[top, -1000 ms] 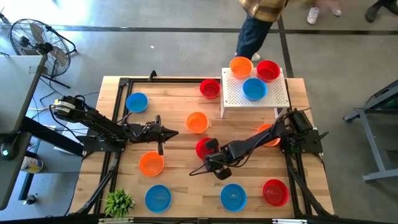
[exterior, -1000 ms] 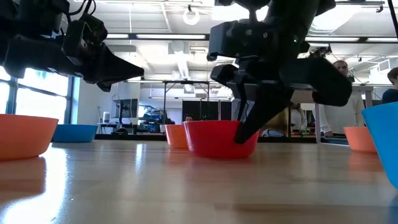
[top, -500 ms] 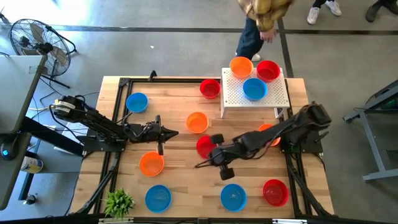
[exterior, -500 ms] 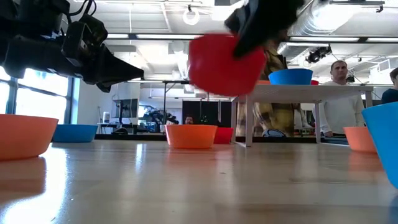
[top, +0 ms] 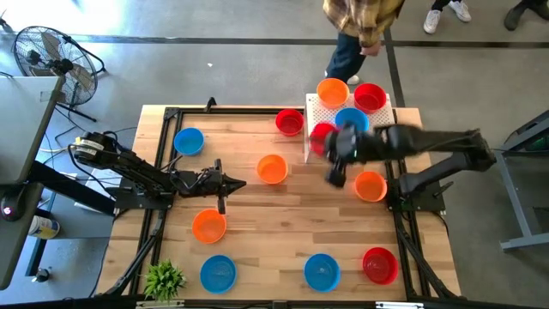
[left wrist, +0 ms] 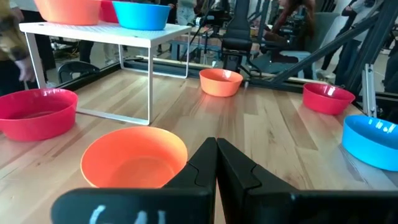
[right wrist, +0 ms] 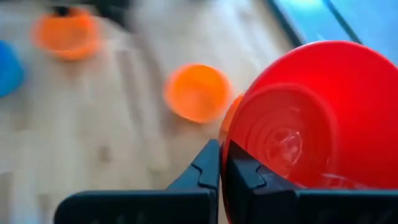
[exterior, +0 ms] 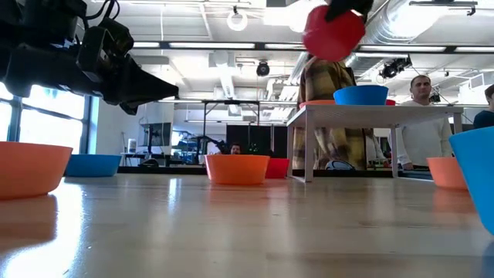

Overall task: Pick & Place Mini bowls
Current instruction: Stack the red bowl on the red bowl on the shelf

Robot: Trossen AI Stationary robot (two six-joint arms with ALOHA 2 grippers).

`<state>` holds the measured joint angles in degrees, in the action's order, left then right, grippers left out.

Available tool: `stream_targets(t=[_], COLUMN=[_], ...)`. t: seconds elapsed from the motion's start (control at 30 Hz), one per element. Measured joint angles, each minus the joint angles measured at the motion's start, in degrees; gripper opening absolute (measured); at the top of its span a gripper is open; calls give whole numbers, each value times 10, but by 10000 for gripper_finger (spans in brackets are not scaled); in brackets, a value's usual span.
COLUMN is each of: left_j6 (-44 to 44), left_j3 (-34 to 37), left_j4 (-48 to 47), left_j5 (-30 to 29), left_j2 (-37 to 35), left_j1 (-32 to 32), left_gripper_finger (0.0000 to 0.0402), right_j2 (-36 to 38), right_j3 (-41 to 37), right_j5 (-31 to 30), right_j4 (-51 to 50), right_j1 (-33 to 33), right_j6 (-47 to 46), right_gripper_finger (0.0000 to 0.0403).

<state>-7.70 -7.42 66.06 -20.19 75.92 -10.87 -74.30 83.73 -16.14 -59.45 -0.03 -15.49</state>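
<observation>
Red mini bowl (top: 322, 137), off the counter (top: 257, 215) a second ago, now rides clamped in the right pincer (top: 336, 148) beside the white perforated box (top: 377, 133). Delivery looks close. Left pincer (top: 236, 184) waits clenched, empty.

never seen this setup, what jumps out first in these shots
The red bowl held in the air by the right tool, at the edge of the white perforated box. Then the other bright bowls dotting the wooden table, with the left tool waiting shut near the orange bowl.

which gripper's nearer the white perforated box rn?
Right. The right gripper, shut on a red bowl, is at the white perforated box's left edge; the left gripper waits mid-table, far left.
</observation>
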Motion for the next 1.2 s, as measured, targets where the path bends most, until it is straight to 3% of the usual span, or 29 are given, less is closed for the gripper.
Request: stream_targets(t=[0.2,0.37,0.5,0.87,1.2], left_j6=[0,0,0,0,-1], left_j3=[0,0,0,0,0], left_j4=[-1,-3,-3,-7,-16], left_j5=[0,1,1,1,2], left_j2=[0,0,0,0,0], left_j1=[0,0,0,0,0], left_gripper_finger=[1,1,1,1,1], right_j2=[-7,-8,-31,-123,-143], right_j3=[93,102,94,92,92], right_j5=[15,61,82,74,89], right_j4=[-142,-172,-176,-174,-154], right_j1=[-179,-345,-437,-520,-551], right_j6=[52,112,161,223,224], right_gripper_finger=[1,1,0,0,0])
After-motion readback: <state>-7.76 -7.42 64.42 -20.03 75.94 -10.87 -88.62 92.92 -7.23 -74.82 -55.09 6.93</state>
